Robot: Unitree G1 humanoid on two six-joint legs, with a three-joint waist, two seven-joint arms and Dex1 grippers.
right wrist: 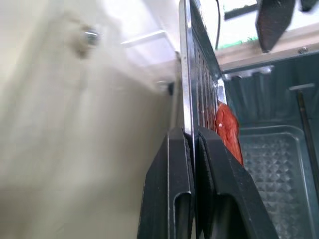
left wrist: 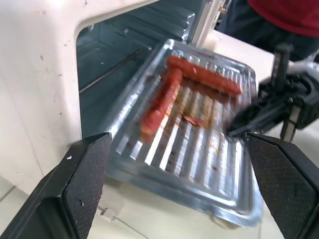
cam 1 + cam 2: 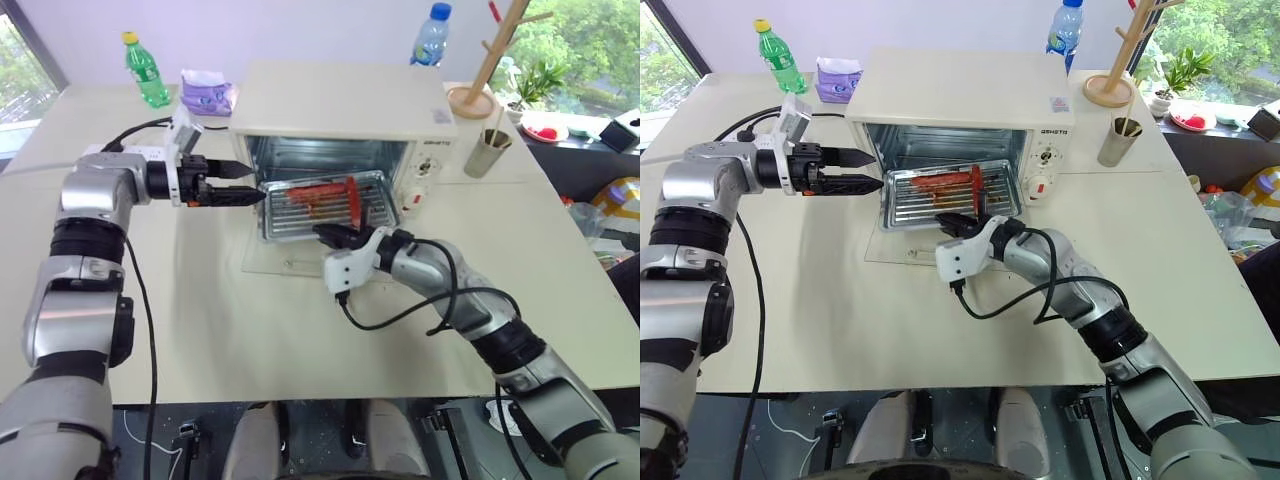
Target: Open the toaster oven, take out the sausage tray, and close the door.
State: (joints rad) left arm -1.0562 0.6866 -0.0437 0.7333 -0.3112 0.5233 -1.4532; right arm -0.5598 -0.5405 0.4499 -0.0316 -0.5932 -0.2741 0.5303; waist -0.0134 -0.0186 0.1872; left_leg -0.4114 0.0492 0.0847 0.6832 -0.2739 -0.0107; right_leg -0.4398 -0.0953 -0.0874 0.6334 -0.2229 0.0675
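Two grippers share the work: the right gripper point(image 3: 335, 236) pinches the front rim of the sausage tray point(image 3: 318, 205) (half out of the toaster oven point(image 3: 340, 115), door point(image 3: 285, 262) down), while the left gripper point(image 3: 240, 183) waits spread wide beside it, holding nothing.

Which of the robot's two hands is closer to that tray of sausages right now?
The right. Its fingers are clamped on the front edge of the sausage tray. The left gripper, fingers open, hovers just off the tray's left side, beside the toaster oven, not touching.
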